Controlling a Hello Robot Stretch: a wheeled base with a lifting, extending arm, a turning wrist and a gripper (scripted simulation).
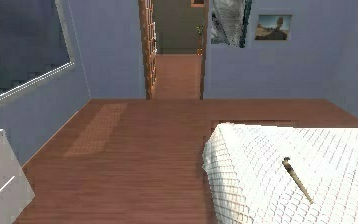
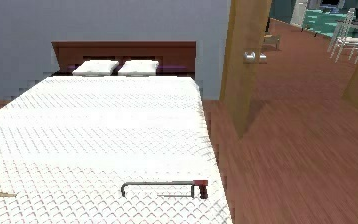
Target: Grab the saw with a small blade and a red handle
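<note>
While crosswise on bed [image 2: 87, 120], saw [image 2: 195, 187] handle toward door [image 2: 245, 60]

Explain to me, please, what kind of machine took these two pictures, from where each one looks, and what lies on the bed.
The machine is a wheeled robot with one arm for grasping, working here in a simulated bedroom. The forward view looks ahead and somewhat down: a wooden floor, an open doorway, a window, and a corner of the bed with a thin stick on it. The arm side view looks out to the side where the arm reaches: the bed with two pillows. Near the picture's bottom edge lies a small saw with a red handle, the thing to grab.
</note>
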